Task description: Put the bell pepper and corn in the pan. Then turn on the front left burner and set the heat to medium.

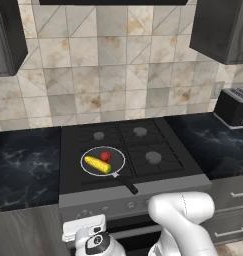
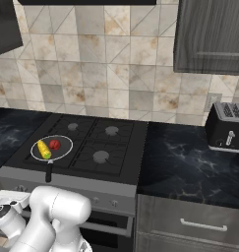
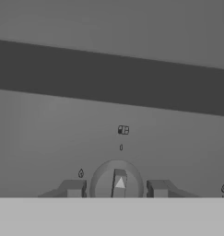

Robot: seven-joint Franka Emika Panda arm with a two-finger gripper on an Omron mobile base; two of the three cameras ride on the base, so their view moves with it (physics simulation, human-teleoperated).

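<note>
Fingertips (image 3: pixel 74 188) parted and empty, the gripper (image 3: pixel 115 189) frames a round stove knob (image 3: pixel 117 179) on the grey control panel, the knob dead centre between them, straight ahead. Above, the bell pepper (image 1: pixel 105 156) and corn (image 1: pixel 98 164) lie in the pan (image 1: pixel 87 155) at the stove's front left corner. Panel markings are too small to read.

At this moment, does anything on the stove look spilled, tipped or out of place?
Nothing stands out. The pan sits flat on a front burner with the corn and bell pepper inside it, side by side. The gripper is down at a stove knob, its fingers on either side.
</note>
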